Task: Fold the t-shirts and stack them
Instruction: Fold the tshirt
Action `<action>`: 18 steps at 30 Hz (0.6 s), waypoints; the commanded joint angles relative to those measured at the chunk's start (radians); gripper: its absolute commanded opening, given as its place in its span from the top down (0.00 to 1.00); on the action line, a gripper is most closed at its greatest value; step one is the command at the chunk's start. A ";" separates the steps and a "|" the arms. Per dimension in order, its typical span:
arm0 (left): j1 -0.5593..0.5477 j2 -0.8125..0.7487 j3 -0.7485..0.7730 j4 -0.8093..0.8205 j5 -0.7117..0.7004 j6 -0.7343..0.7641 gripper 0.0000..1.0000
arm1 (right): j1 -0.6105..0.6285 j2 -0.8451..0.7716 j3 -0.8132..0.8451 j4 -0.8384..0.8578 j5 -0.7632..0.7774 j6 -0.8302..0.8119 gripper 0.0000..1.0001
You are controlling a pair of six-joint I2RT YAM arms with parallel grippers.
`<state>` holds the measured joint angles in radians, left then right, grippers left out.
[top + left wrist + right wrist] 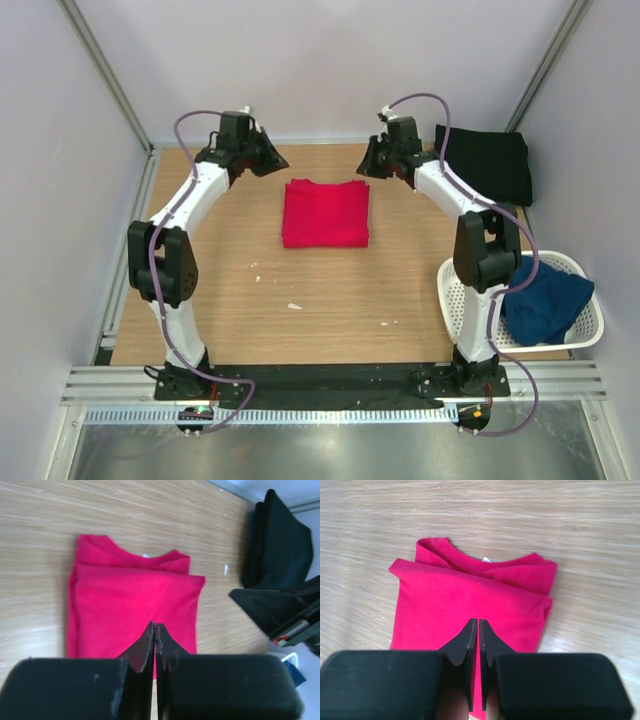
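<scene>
A bright red t-shirt [325, 213] lies folded into a neat rectangle in the middle of the table, collar toward the far side. A black t-shirt [487, 163] lies folded at the back right. A navy blue t-shirt [545, 303] sits crumpled in the white basket [455, 290]. My left gripper [268, 155] hovers off the red shirt's far left corner and my right gripper [372, 160] off its far right corner. Both are above the cloth, apart from it. In the left wrist view the left gripper [155, 625] is shut and empty over the red shirt [135, 595]. The right gripper [478, 621] shows only a thin slit, with nothing in it, over the red shirt [470, 595].
The white perforated basket stands at the right front edge, beside the right arm's base. The black shirt [277, 540] lies close behind the right arm's wrist [280, 610]. Small white specks [294, 306] dot the wood in front of the red shirt. Grey walls enclose the table.
</scene>
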<state>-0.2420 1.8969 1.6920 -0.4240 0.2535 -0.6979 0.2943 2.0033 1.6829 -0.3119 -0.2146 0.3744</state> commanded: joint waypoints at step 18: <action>-0.019 0.409 0.099 0.234 -0.175 -0.146 1.00 | 0.003 0.296 0.116 0.103 0.073 -0.065 0.92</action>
<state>-0.2657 2.2971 1.7229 -0.2211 0.1604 -0.8410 0.2966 2.2921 1.7596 -0.2382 -0.1753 0.3412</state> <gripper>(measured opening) 0.003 0.084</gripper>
